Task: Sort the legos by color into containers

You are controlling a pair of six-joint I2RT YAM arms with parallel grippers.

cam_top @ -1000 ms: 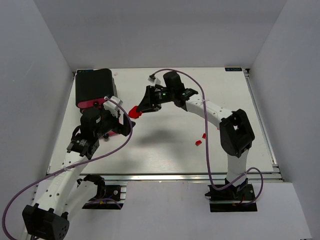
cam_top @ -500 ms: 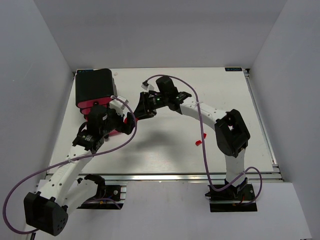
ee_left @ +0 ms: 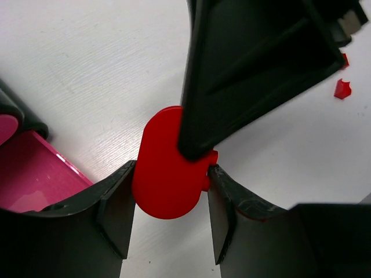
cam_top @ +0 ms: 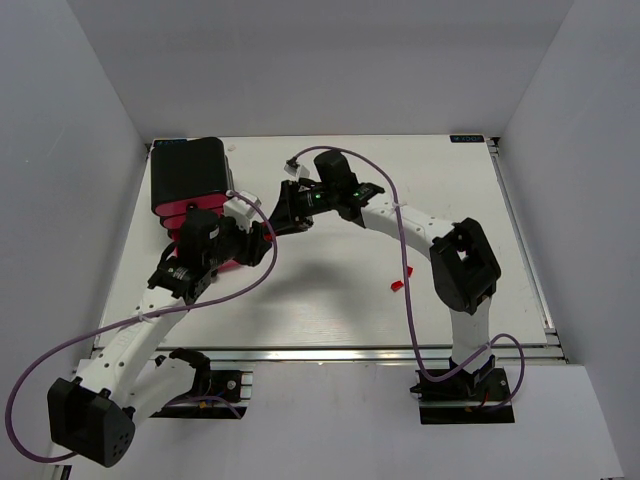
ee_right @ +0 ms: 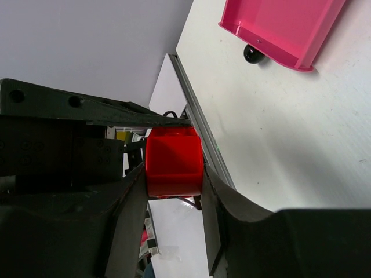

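Red lego [ee_left: 165,174] sits squeezed between the fingers of the left gripper [ee_left: 169,174] and is also held tight by the right gripper [ee_right: 174,176], over the white table [ee_left: 87,69], near the open pink drawer [ee_left: 35,174].

A robotics lab test cell: a white tabletop [cam_top: 500,230] boxed in by plain white panels [cam_top: 60,150], an aluminium rail [cam_top: 330,352] along its lower edge, a left arm [cam_top: 130,345] and right arm [cam_top: 420,222] bolted there, purple cables [cam_top: 411,300] looping.
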